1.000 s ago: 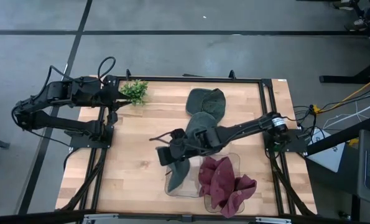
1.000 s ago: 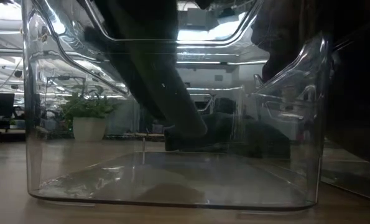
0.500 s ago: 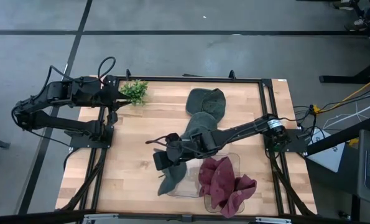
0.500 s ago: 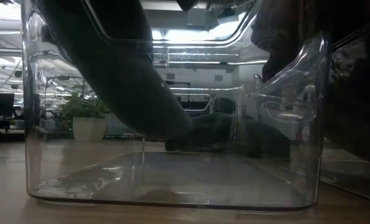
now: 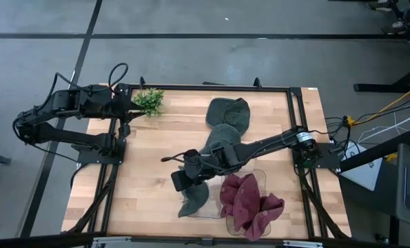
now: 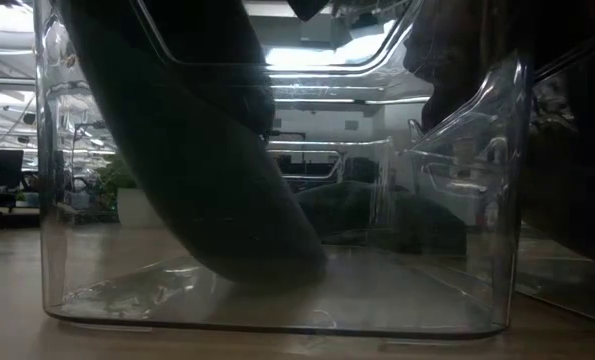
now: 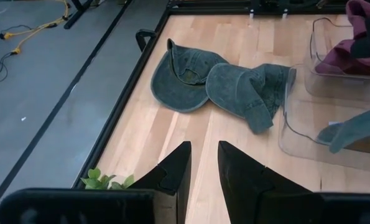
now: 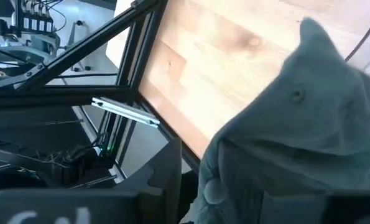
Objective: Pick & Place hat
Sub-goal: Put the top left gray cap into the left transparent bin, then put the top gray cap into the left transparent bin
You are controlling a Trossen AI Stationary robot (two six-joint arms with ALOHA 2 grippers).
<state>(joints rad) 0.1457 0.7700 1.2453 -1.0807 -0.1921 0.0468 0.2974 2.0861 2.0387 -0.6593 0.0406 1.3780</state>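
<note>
My right gripper (image 5: 185, 179) is letting go of a grey-green hat (image 5: 194, 200) above a clear bin (image 5: 213, 215) near the table's near edge. In the low view the hat (image 6: 207, 180) hangs inside the bin (image 6: 52, 200), with its lower end (image 6: 267, 272) on the bin floor. Two more grey-green hats (image 5: 229, 114) (image 5: 222, 138) lie flat on the table toward its far side. My left gripper (image 7: 203, 149) is open and waits at the far left corner (image 5: 130, 107), touching nothing. My right gripper is letting go of the grey-green hat at its upper end (image 8: 219, 186), opening the two fingers, which come from above. The hat hangs below the fingers, slack, and its lower end (image 6: 267, 272) rests on the bin floor. Which part of the hat the fingers are letting go of is hidden by the cloth.
A second clear bin holds maroon hats (image 5: 249, 207) right of the first one. A small green plant (image 5: 148, 101) stands at the far left corner, by my left gripper. Bare wood (image 5: 149, 165) lies left of the bins. A dark frame (image 5: 115, 179) borders the table.
My right gripper has moved down and a little toward the near edge. The hat has gone down with it into the clear bin: its lower end hung clear of the floor before and now lies on it.
</note>
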